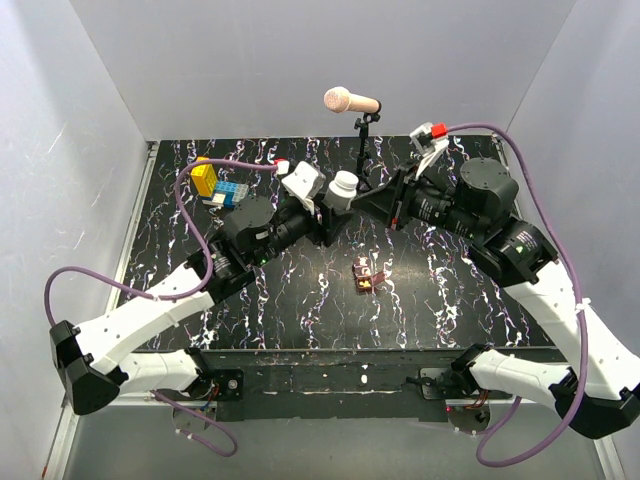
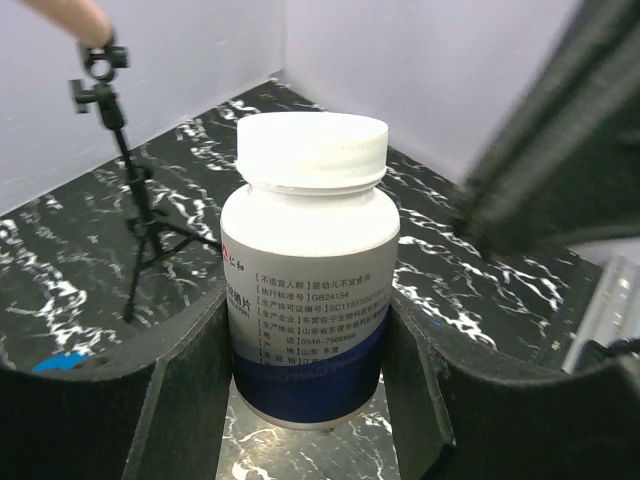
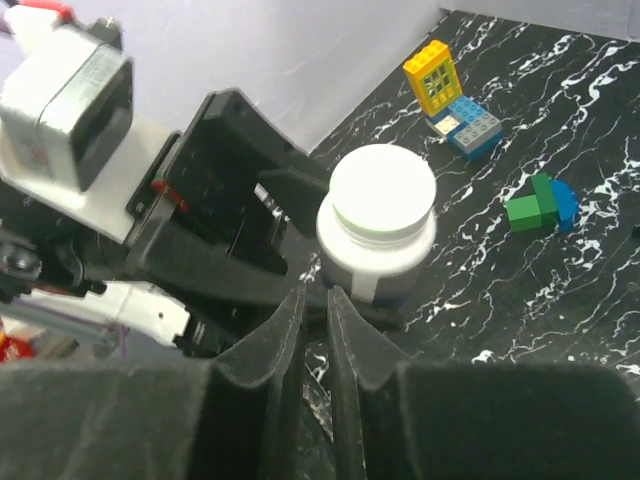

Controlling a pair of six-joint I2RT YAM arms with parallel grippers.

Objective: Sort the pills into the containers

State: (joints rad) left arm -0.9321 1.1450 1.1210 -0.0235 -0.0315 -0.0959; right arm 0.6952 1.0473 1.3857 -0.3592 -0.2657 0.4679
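Left gripper (image 2: 310, 385): arm stretched toward 2 o'clock, pads clamped on the bottle's sides.
Bottle (image 2: 310, 250): upright, smooth white plastic, round-capped (blue band at base).
Box (image 1: 366, 276): small reddish-brown rectangle on the marbled table (image 1: 300, 300), 5 o'clock of bottle.
Right gripper (image 3: 318, 310): arm reaching toward 9 o'clock, fingers a slit apart, empty, just beside bottle.

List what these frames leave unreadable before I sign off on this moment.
- Contents of the white bottle: hidden by its opaque wall and shut cap in every view.
- Pill box: too small in the top view to tell which lid segments are open.
- Right gripper: whether its tips touch the bottle. The right wrist view foreshortens the gap and the top view is crowded.
- Label: its sides are hidden by the left gripper in the left wrist view.
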